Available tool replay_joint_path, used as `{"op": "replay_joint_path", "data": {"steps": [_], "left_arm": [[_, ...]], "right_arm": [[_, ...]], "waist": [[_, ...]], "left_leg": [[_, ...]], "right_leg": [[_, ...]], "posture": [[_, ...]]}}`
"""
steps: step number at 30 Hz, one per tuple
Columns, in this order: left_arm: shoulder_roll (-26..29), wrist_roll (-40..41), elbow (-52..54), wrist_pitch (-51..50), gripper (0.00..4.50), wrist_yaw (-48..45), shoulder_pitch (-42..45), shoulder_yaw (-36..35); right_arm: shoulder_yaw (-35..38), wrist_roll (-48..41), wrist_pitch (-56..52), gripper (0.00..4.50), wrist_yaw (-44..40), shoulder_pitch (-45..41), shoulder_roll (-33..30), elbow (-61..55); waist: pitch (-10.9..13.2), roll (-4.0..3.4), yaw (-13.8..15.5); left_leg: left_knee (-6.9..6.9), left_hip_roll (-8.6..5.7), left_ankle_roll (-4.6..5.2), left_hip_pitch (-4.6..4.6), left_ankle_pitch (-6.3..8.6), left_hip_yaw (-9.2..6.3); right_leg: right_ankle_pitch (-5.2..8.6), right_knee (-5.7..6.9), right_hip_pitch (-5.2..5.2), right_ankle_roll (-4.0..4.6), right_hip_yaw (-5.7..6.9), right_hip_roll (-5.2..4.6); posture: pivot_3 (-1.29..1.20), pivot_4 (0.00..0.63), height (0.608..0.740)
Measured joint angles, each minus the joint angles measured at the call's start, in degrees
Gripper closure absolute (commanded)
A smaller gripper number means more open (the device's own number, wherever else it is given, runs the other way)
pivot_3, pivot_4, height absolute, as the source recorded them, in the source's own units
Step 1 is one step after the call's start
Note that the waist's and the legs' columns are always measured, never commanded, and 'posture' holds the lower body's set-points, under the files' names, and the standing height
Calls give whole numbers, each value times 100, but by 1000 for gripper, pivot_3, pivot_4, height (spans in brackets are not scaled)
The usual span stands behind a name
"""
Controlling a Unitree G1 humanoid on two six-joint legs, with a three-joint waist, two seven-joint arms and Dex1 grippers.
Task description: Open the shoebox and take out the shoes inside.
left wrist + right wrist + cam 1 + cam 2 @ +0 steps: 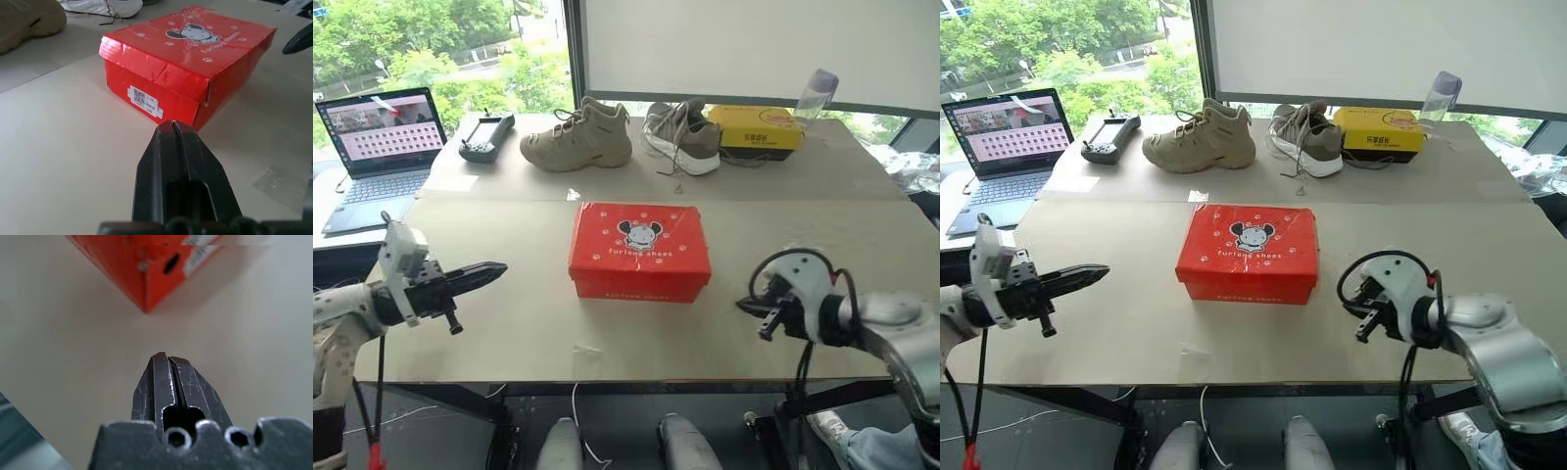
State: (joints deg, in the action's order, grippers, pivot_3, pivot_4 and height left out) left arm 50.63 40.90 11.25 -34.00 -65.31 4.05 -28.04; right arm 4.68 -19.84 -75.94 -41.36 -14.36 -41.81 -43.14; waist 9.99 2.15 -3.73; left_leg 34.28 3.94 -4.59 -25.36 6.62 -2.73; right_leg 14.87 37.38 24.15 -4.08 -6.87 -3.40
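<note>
Shoebox [639, 251] found lid-on, flat on the table [509, 323], midway between the two grippers and clear of both. No shoes from inside on show; presumably under the lid. Opening step judged not yet begun.

Left gripper [497, 267] clenched on nothing, held off the box's left end, fingertips aimed at it across bare tabletop. Seen along its own fingers [173, 142]: near corner of the box dead ahead, label end facing, lid skirt overlapping the base, tape glinting on the lid's upper edge. Right gripper [748, 305] likewise clenched and empty, off the box's right front corner, pitched down toward the table; that corner, with a small round hole in the end panel, lies just ahead of its tips.

Recommended for the step:
- Part the fingers only if pinching the skirt; otherwise slide closed tips under the skirt's lower edge.
- Work the long front edge or an end, not the corner, where the skirt looks stiffest.
- Brace the base with the other gripper, pressing low on the opposite end; a box this light likely to skid or lift whole.
- Check tape for hold before prying; cannot tell whether it seals lid to base.
- Raise the lid evenly, avoiding tilt and jamming.

Beige shoe [576, 137], grey sneaker [683, 137] and yellow box [756, 128] well beyond both grippers; not to be touched.
</note>
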Motion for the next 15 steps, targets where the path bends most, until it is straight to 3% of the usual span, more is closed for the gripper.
{"op": "replay_joint_path", "data": {"steps": [7,15], "left_arm": [[150,196,97,-149,4500,-39,-49,-20],[150,68,176,150,4500,-336,58,521]], "right_arm": [[-855,103,-225,4414,1082,-122,1029,217],[-761,299,375,4414,2046,-16,2381,1064]], "waist": [[0,12,23],[-2,18,-19]], "left_leg": [[-5,1,0,-19,0,0],[-6,4,1,-15,-1,-1]], "right_leg": [[-3,-21,7,4,4,-1],[-11,-18,5,10,5,3]], "posture": [[0,150,712],[0,150,712]]}}
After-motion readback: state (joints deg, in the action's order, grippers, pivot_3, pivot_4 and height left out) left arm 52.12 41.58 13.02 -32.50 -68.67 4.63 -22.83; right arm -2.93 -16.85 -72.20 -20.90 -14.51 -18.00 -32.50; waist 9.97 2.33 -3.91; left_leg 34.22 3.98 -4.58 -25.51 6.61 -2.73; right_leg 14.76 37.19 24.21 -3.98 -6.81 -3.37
